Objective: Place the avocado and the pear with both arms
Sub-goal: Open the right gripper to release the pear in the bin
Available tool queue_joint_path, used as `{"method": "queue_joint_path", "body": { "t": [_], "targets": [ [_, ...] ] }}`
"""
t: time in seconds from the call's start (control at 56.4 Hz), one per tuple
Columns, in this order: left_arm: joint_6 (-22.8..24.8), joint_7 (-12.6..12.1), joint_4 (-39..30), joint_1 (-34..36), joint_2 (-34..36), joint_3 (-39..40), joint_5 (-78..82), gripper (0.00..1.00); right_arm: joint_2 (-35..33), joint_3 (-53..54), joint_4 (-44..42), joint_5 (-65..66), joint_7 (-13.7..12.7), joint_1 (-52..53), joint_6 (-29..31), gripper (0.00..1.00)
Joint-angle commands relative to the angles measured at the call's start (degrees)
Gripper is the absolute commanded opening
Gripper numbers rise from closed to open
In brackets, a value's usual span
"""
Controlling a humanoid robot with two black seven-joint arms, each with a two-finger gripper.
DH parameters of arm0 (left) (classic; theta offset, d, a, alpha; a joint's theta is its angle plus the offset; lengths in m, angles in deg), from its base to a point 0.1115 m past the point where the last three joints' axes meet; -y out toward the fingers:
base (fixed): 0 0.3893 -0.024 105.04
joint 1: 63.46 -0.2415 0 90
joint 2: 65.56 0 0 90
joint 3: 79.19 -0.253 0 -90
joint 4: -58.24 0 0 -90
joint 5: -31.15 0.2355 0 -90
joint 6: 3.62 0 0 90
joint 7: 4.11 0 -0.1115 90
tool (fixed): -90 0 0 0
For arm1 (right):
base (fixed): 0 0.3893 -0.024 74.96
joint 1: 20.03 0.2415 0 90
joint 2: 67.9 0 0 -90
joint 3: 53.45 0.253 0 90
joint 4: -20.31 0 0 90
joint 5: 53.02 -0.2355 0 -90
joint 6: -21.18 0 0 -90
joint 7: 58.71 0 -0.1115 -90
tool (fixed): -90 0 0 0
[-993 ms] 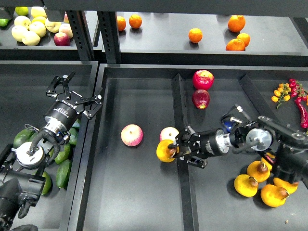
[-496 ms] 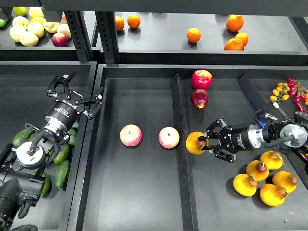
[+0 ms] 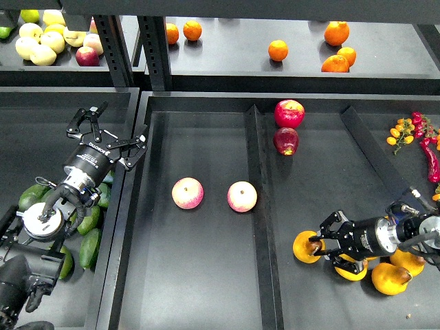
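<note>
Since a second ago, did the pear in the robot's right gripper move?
Yes. The pear, in the right gripper, went from left of the tray's divider to its right, nearer the pear pile.

head view | looks forward and down | over tray (image 3: 199, 275) and shelf (image 3: 275, 75) | probably mid-range

Black shelving (image 3: 155, 48) stands behind dark divided trays (image 3: 256, 227) under even light
</note>
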Motion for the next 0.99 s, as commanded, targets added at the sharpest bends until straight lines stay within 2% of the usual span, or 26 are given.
{"method": "queue_joint_path", "body": {
  "t": [0.0,0.337,0.514,0.603,0.762,0.868,0.904,0.975],
  "targets": [
    [0.0,0.0,0.0,0.1,0.0,0.1,0.0,0.99,0.4,-0.1,-0.6,0.1,0.0,-0.1,0.0,0.20],
    [0.0,0.0,-0.1,0.0,0.0,0.1,0.0,0.99,0.3,-0.1,-1.7,0.2,0.0,-0.5,0.0,0.28],
    [0.0,0.1,-0.1,0.0,0.0,0.1,0.0,0.99,0.4,-0.1,-2.0,0.1,0.0,-0.5,0.0,0.40],
    [0.0,0.0,-0.1,0.0,0.0,0.1,0.0,0.99,0.4,0.1,-2.2,0.1,0.0,-0.8,0.0,0.49],
    [0.0,0.0,-0.1,0.0,0.0,0.0,0.0,0.99,0.4,1.2,-2.1,0.0,0.0,-1.3,0.0,0.73],
    [0.0,0.0,-0.1,0.0,0.0,0.0,0.0,0.99,0.3,2.2,-1.9,0.0,0.0,-1.3,0.0,0.79],
    [0.0,0.0,-0.1,0.0,0.0,0.1,0.0,0.99,0.1,3.2,-1.7,-0.1,0.0,-1.0,0.0,0.86],
    [0.0,0.0,-0.1,0.1,0.0,0.1,0.0,0.99,-0.1,4.8,-1.6,-0.3,0.0,-0.8,0.0,0.91]
  ]
}}
